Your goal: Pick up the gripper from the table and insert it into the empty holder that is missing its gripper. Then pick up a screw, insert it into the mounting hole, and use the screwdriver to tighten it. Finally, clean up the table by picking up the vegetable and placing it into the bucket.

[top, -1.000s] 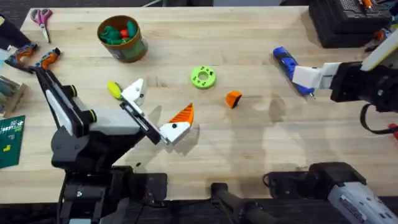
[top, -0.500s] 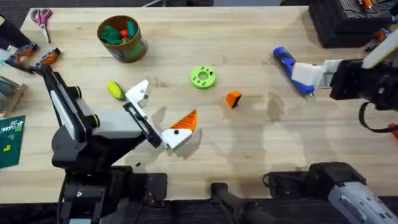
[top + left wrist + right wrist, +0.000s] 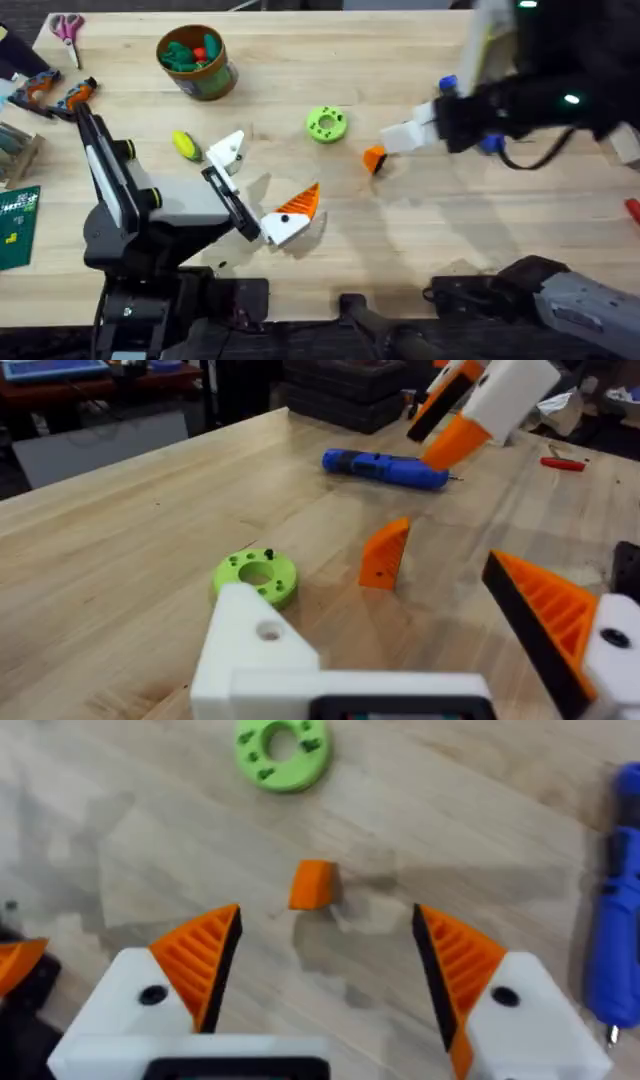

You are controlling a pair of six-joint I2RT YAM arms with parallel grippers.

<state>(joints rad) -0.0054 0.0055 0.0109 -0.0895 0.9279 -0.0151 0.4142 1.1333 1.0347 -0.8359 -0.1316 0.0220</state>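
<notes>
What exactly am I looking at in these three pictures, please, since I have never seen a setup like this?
These are two robot arms at a wooden table. One picture comes from a camera above; the other two come from cameras on each arm's wrist.

The left hand is open and holds nothing. One finger is plain white, the holder, without the orange tip its partner has.

The right hand is open above the loose orange gripper, the missing tip.

Also on the table: a green disc, the blue screwdriver, a yellow-green toy vegetable, and the bucket of toy food.
</notes>
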